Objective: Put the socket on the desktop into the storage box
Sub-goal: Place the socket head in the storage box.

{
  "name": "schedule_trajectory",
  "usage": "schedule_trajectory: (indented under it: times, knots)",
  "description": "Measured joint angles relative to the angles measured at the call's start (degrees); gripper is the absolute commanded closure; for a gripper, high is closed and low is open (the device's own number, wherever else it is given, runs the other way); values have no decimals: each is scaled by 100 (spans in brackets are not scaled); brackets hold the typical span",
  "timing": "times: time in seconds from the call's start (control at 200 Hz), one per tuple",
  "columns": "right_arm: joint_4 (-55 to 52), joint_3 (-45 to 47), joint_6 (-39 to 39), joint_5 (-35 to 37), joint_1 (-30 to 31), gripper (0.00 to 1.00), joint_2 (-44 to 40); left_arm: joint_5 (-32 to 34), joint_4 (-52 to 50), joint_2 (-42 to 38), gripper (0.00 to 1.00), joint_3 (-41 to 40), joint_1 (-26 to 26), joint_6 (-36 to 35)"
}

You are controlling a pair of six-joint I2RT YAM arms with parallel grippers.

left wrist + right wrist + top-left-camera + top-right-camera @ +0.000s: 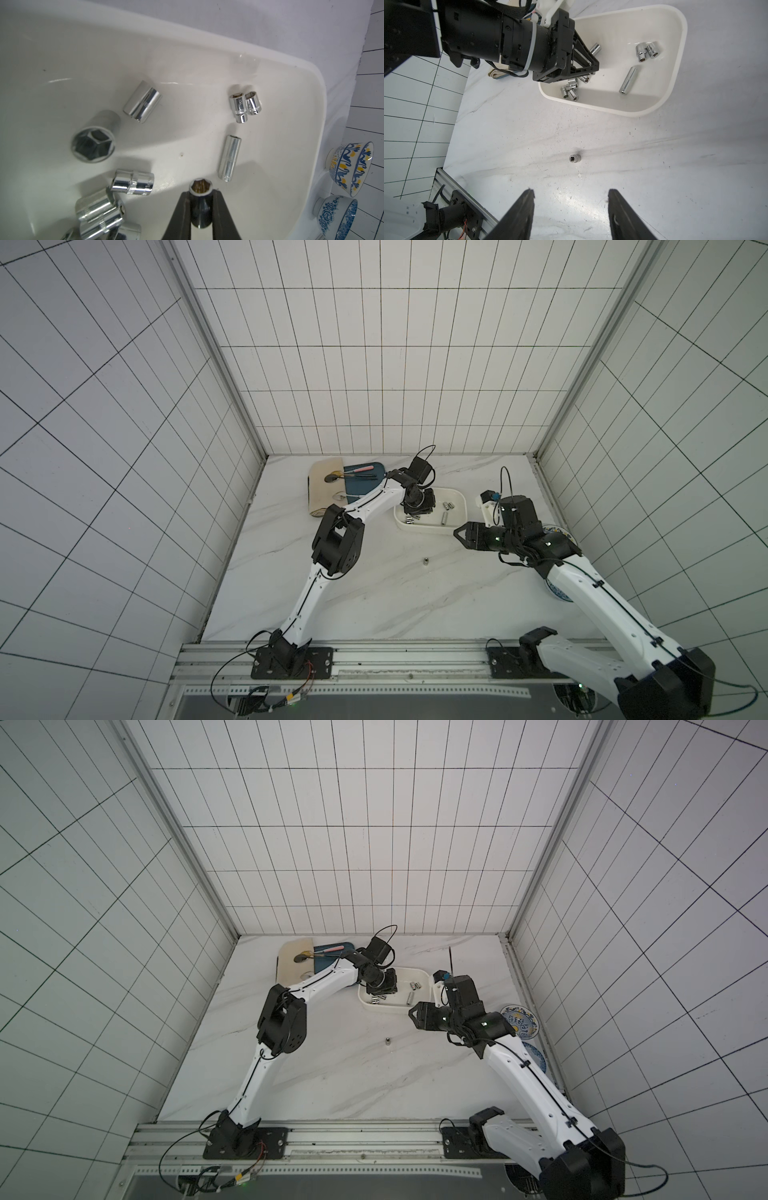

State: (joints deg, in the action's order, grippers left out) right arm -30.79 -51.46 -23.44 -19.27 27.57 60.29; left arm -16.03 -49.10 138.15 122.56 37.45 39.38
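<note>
The left hand [201, 192] is clenched on a small socket [201, 187] and hangs over the white box [457, 510], at its 9 o'clock side in a top view. Other sockets [142, 101] lie on the box floor, some in a heap, two side by side. One loose socket [425, 560] sits on the worktop [374, 593], at 6 o'clock from the box and apart from it. The right hand [571, 191] is released, jaws apart, above the worktop at about 2 o'clock from this socket.
</note>
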Motion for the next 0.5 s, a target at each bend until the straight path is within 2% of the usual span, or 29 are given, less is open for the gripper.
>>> schedule_trajectory:
  times: [0.075, 0.225, 0.285, 0.5]
  knots:
    - [2, 24, 2, -4, -22, 41, 0, 4, -11, 48, 77, 2, 0, -20]
    - [0, 52, -9, -4, -24, 40, 0, 33, -90, 76, 72, 4, -4, -68]
    - [0, 52, -20, -4, -24, 40, 0, 42, -94, 76, 64, 11, -2, -76]
    - [0, 52, -46, -7, -24, 41, 0, 103, -138, 68, 64, 11, -2, -149]
